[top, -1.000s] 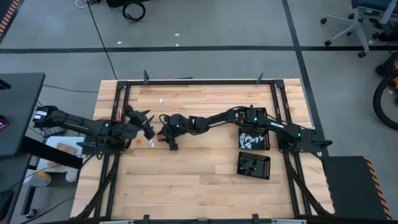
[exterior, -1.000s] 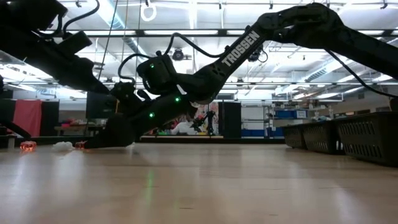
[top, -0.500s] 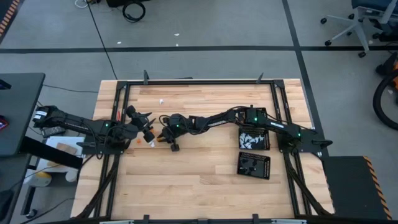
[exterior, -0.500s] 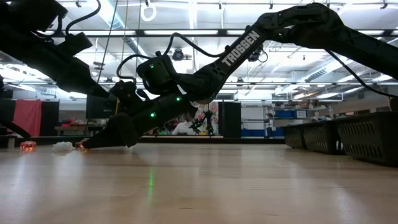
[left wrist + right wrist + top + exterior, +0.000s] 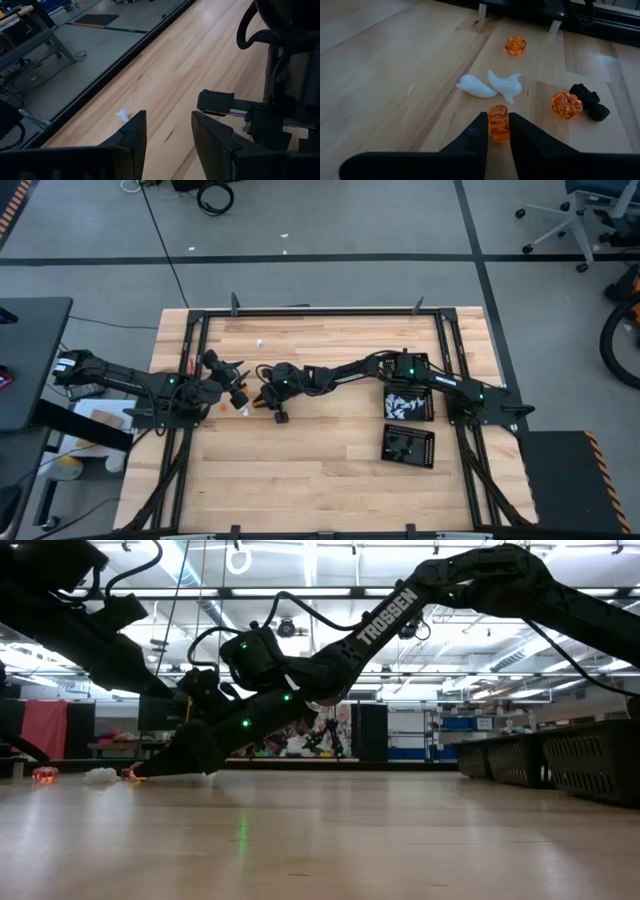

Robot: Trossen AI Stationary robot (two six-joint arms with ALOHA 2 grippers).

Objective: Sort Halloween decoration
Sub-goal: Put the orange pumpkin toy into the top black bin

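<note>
Barely shifted since half a second ago; a second back, right gripper [image 5: 258, 402] sat slightly lower toward the pieces, left gripper [image 5: 240, 385] drew back a touch. Now pinching an orange piece [image 5: 498, 123] between narrow fingers, low at the tabletop near the left side. Left gripper hovering just beside, fingers apart, holding nothing. Rest of Halloween decoration close ahead: two white ghosts [image 5: 490, 85], orange pumpkins [image 5: 567, 105], a black piece [image 5: 590, 101]; one white piece [image 5: 123, 116] farther off. Black trays [image 5: 409, 402] well apart on the right. Best lifted straight up, grip kept firm, neighbours not brushed, then carried to a tray.
</note>
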